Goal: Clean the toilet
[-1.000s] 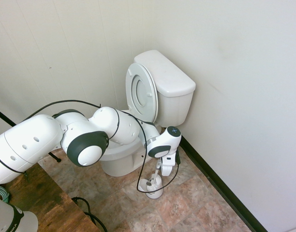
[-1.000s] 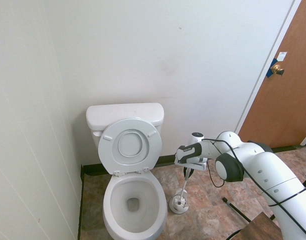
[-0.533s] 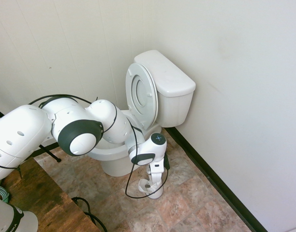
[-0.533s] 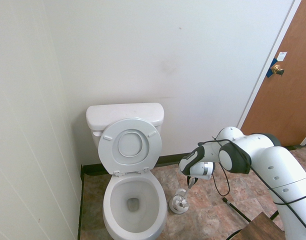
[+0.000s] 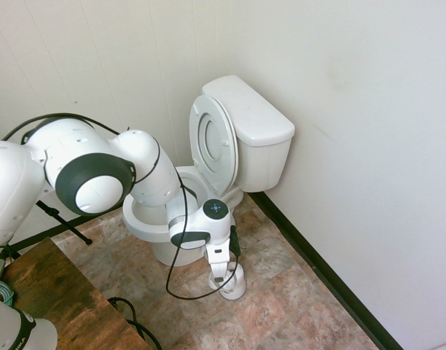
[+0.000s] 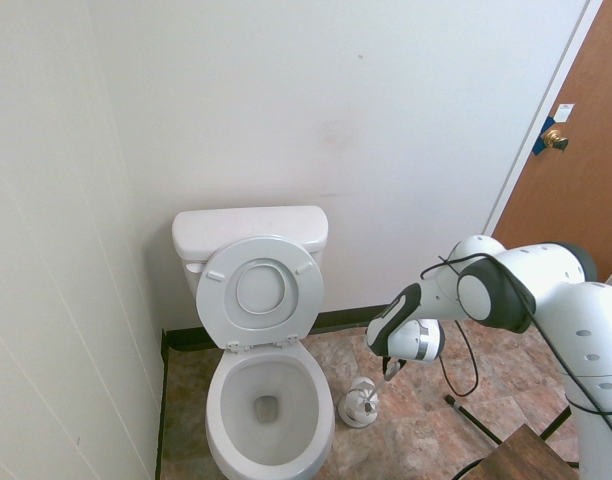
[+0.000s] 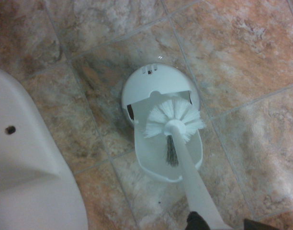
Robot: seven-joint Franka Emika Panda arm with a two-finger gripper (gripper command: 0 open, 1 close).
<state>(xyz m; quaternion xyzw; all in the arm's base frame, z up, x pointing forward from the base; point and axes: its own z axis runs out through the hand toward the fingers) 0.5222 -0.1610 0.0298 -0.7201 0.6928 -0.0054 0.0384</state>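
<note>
The white toilet stands in the corner with its seat and lid raised against the tank; the open bowl faces the second exterior camera. On the tiled floor beside the bowl sits a small white brush holder. My gripper hangs low just above it, shut on the handle of a white toilet brush. In the wrist view the bristle head is at the open front of the holder, and the handle slants away from it. The toilet's base shows next to the holder.
A brown door is at the right of the room. A dark baseboard runs along the wall behind the holder. A wooden surface sits at the lower left, and a thin black rod lies on the tiles.
My arm has swung away from the wall and dropped lower, bringing the gripper down close to the holder. The brush handle has tilted with it; the toilet has not moved.
</note>
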